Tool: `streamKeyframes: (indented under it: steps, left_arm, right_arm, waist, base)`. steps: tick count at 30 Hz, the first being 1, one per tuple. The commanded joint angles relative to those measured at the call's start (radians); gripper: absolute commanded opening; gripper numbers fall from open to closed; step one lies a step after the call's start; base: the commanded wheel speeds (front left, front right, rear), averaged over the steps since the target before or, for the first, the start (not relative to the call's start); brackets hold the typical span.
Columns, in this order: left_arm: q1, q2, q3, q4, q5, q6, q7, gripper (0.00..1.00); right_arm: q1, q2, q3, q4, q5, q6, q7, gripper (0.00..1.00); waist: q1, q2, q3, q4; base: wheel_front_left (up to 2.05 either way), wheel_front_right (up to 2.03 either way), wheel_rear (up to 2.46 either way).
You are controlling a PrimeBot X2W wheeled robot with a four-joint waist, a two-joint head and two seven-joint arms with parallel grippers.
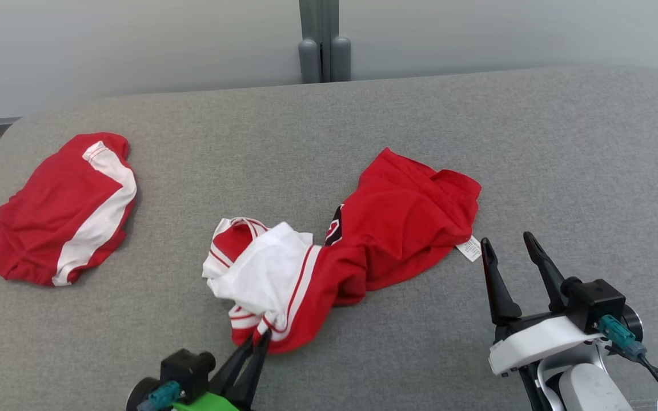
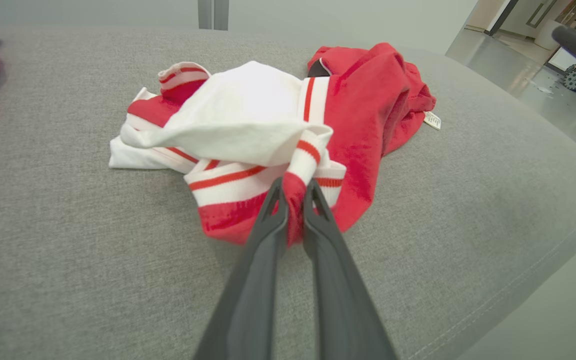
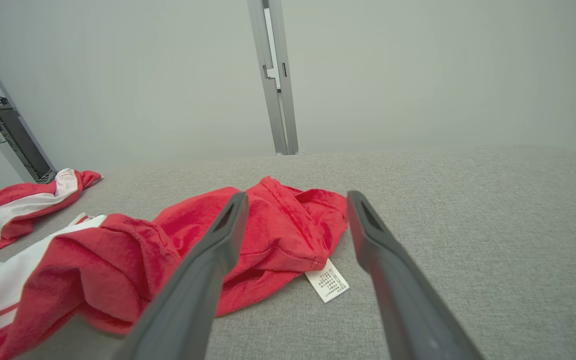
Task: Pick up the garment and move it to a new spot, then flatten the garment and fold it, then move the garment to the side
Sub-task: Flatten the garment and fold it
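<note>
Garment (image 1: pixel 386 228), red and white, crumpled at the middle of grey padded surface (image 1: pixel 534 142). Left gripper (image 1: pixel 256 338), at surface's near edge: jaws clamped on garment's striped hem. Right gripper (image 1: pixel 507 240), above surface's near right: jaws apart, empty.

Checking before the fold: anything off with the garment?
Nothing damaged. The garment is a bunched heap, label sticking out at its right edge. Left gripper pinches its near hem; right gripper is open, off the cloth. A second garment lies far left.
</note>
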State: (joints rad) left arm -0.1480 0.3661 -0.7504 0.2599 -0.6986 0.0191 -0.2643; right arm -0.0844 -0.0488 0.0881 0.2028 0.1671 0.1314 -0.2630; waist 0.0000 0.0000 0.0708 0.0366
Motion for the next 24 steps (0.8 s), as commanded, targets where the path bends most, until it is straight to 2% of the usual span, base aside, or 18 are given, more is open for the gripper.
streamKeyframes:
  steps: [1, 5, 6, 7, 8, 13, 19, 24]
  left_arm:
    - [0.023, -0.001, -0.008, 0.019, 0.0, -0.001, 0.0, 0.0]
    - [0.045, -0.033, -0.021, 0.076, 0.004, -0.02, 0.0, 0.01]
    - [0.046, -0.037, -0.019, 0.085, 0.009, -0.022, 0.0, 0.25]
    - [0.047, -0.042, -0.015, 0.091, 0.012, -0.025, 0.0, 0.59]
    - [0.044, -0.052, -0.002, 0.092, 0.016, -0.023, 0.0, 1.0]
    - [0.024, -0.053, 0.091, 0.037, 0.069, -0.019, 0.0, 1.0]
    - [-0.041, -0.006, 0.225, -0.019, 0.135, -0.033, 0.0, 1.0]
    - [-0.155, 0.033, 0.301, 0.018, 0.162, -0.055, 0.0, 1.0]
  right_arm:
    - [0.009, -0.003, 0.0, 0.003, -0.005, -0.001, -0.003, 1.0]
    - [0.009, -0.003, 0.004, 0.007, -0.006, -0.001, -0.003, 1.0]
    - [0.01, -0.003, 0.005, 0.008, -0.006, -0.001, -0.003, 1.0]
    - [0.011, -0.003, 0.006, 0.009, -0.006, -0.001, -0.003, 1.0]
    - [0.011, -0.003, 0.006, 0.009, -0.005, -0.001, -0.003, 1.0]
    - [0.016, -0.003, 0.001, 0.008, -0.002, -0.001, -0.003, 1.0]
    - [0.002, -0.003, 0.005, 0.007, 0.001, -0.001, -0.003, 1.0]
    - [-0.012, -0.003, 0.009, 0.003, 0.002, -0.001, -0.003, 1.0]
  waist:
    - [0.0, 0.0, -0.009, 0.015]
    - [0.0, 0.0, -0.011, 0.019]
    - [0.0, 0.0, -0.012, 0.019]
    - [0.0, 0.0, -0.013, 0.018]
    - [0.0, 0.0, -0.015, 0.017]
    - [0.0, 0.0, -0.017, 0.01]
    - [0.0, 0.0, -0.005, -0.012]
    - [0.0, 0.0, 0.016, -0.044]
  base:
    - [0.0, 0.0, 0.0]
    - [0.0, 0.0, 0.0]
    - [0.0, 0.0, 0.0]
    - [0.0, 0.0, 0.0]
    - [0.0, 0.0, 0.0]
    - [0.0, 0.0, 0.0]
    - [0.0, 0.0, 0.0]
    - [0.0, 0.0, 0.0]
